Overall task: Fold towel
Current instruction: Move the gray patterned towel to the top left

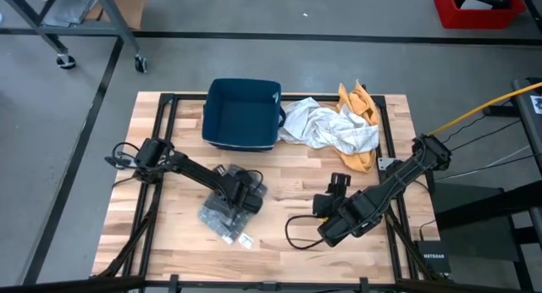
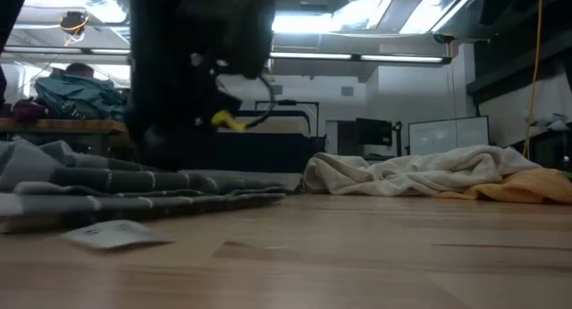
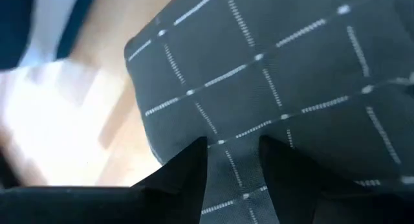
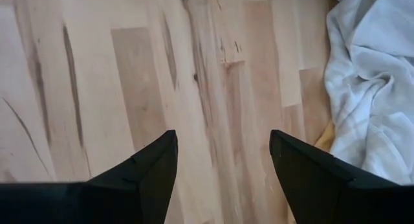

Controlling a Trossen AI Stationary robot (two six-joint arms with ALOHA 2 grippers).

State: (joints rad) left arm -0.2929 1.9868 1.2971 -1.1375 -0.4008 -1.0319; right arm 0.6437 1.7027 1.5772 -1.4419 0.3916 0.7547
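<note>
The dark grey towel (image 1: pixel 227 210) with a thin white check lies bunched on the wooden table (image 1: pixel 288 170), toward the left front of the surface, with a small white tag (image 1: pixel 245 240) at its near edge. The left gripper (image 1: pixel 246 197) is positioned at the towel's upper right part. In the left wrist view the two dark fingers (image 3: pixel 187 175) stand a small way apart, resting on the checked cloth (image 3: pixel 272 88), a strip of which shows in the gap between them — the pictures do not settle whether the fabric is pinched.

The right gripper (image 1: pixel 334 189) hangs over bare wood at the table's right centre, well apart from the grey towel. Its fingers (image 4: pixel 145 169) are spread wide with nothing between them.

Behind — at the far edge — stands a blue bin (image 1: pixel 241 115). Beside it lie a crumpled white cloth (image 1: pixel 326 128) and a yellow cloth (image 1: pixel 360 107), touching each other.
</note>
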